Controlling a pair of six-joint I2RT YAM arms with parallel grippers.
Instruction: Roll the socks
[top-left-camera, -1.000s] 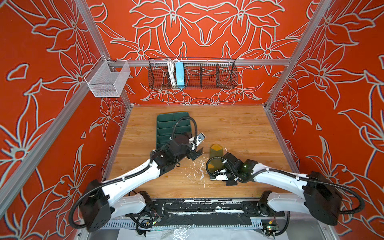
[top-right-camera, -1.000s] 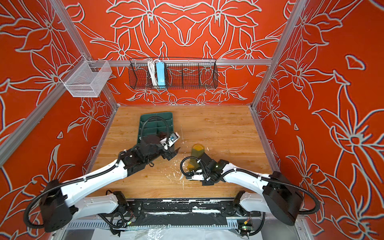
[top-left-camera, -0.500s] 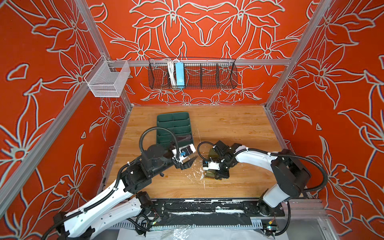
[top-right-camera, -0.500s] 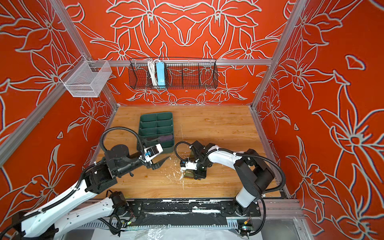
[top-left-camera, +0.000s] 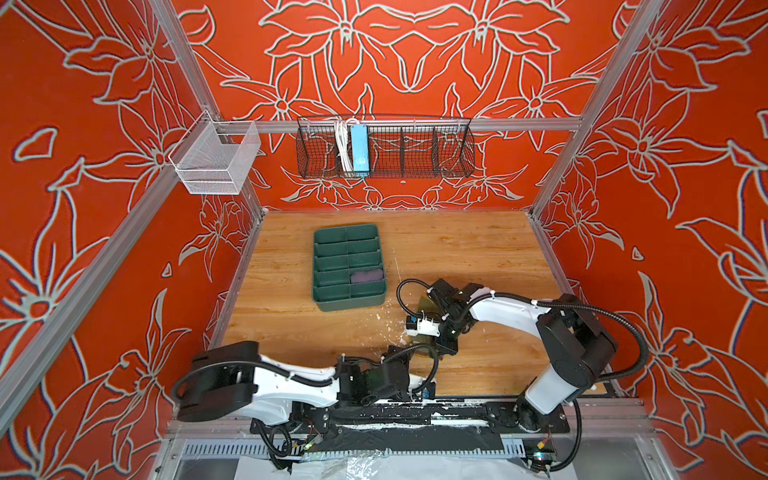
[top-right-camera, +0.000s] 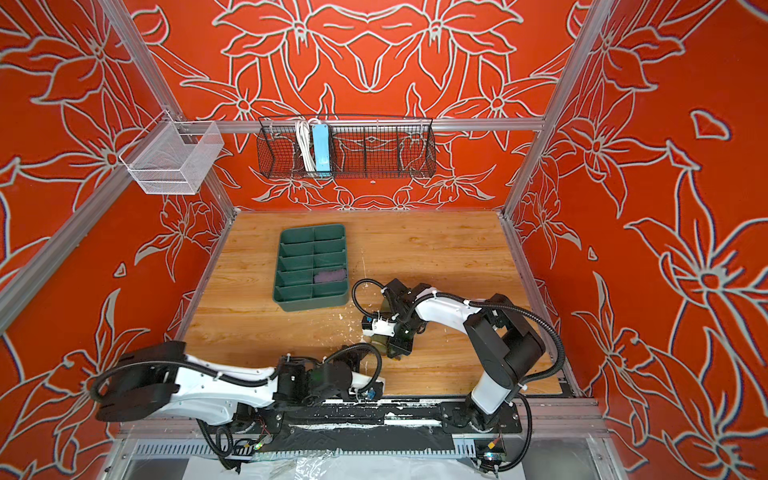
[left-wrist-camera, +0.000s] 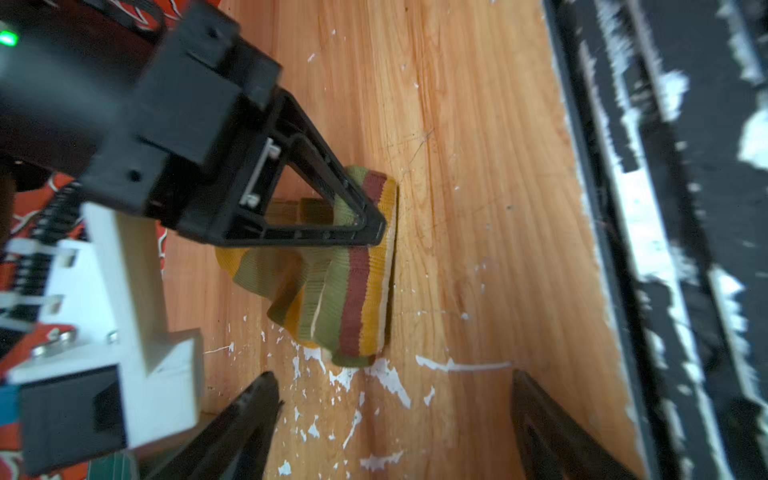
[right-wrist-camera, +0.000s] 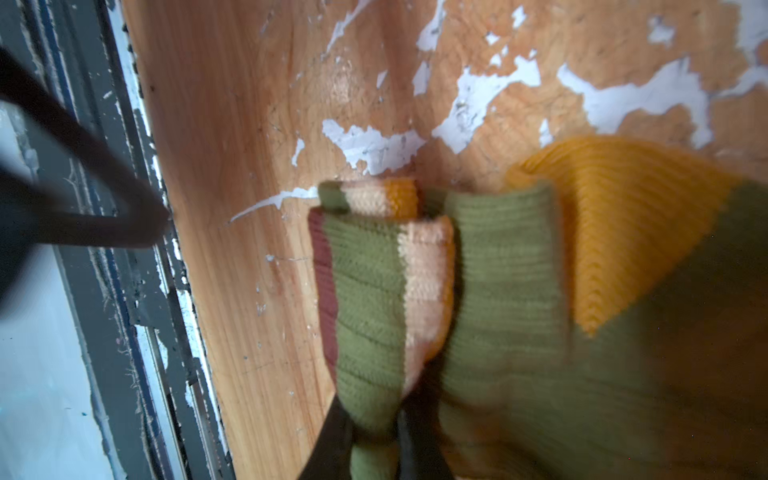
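Olive sock (left-wrist-camera: 357, 282) crumpled, cuff end toward front rail (left-wrist-camera: 665, 208)

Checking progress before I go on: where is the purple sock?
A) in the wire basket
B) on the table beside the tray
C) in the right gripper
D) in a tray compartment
D: the purple sock lies inside a compartment of the green tray.

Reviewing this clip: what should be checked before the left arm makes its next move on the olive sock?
1. Right fingers clamped on the olive green sock: ok.
2. Left fingers open, not touching the sock: ok.
3. Olive green sock rolled: not ok, it is bunched and loosely folded.
4. Purple sock stowed in a tray compartment: ok.
5. Right grip catches every layer: cannot tell.
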